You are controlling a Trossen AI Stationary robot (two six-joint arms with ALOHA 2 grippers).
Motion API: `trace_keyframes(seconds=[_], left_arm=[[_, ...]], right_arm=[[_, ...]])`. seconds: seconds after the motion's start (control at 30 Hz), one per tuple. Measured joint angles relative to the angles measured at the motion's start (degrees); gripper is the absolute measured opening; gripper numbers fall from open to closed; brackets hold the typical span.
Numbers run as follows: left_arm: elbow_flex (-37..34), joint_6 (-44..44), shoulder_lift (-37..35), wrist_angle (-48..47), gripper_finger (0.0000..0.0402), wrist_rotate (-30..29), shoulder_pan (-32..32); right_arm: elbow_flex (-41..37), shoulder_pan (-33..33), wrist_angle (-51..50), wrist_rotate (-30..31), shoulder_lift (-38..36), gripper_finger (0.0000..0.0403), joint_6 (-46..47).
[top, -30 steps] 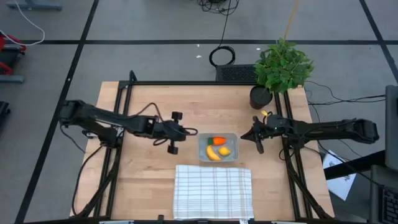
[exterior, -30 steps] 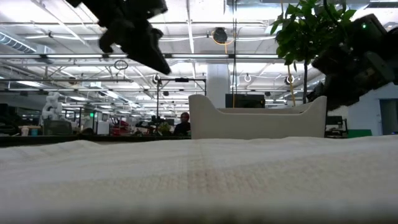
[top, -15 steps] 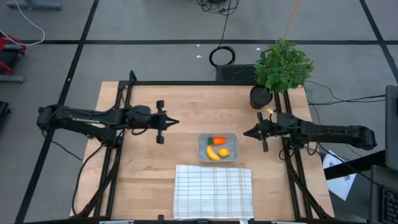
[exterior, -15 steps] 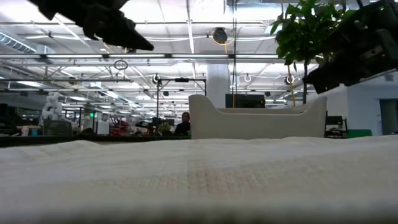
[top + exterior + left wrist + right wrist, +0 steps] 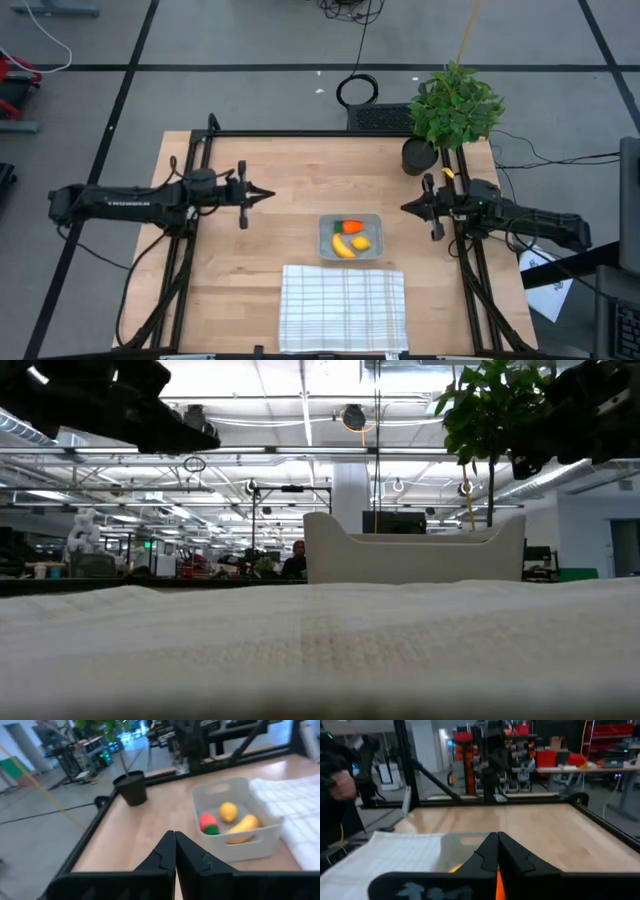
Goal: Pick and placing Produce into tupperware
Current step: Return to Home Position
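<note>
Our left tool point(image 5: 262, 193) has drawn back from the tub point(image 5: 324, 238) towards its own side of the counter point(image 5: 250, 260), fingers pressed together on nothing. The right tool point(image 5: 408, 207) has pulled away too, likewise closed and empty. The tub sits between them, clear of both, holding the banana point(image 5: 343, 249), lemon point(image 5: 361, 242) and carrot point(image 5: 350, 226). We judge the packing done, with only homing left.

Robotics lab: equipment benches point(image 5: 560, 769), ceiling trusses point(image 5: 300, 452).
</note>
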Motion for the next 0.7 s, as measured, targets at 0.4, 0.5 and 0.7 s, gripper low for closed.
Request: trace_keyframes(seconds=[0.4, 0.5, 0.7], left_arm=[[-9.7, -1.5, -4.9, 17.2, 0.0000, 8.1, 2.1], [-9.1, -3.1, -7.0, 16.1, 0.0000, 7.0, 2.2], [-6.2, -3.4, -13.8, 7.3, 0.0000, 4.1, -1.5]], right_arm=[[-3.4, 0.8, 4.8, -4.4, -3.4, 0.0000, 2.1], [-3.4, 0.8, 4.9, -4.5, -3.8, 0.0000, 2.8], [-3.4, 0.8, 4.6, -4.6, -6.0, 0.0000, 3.5]])
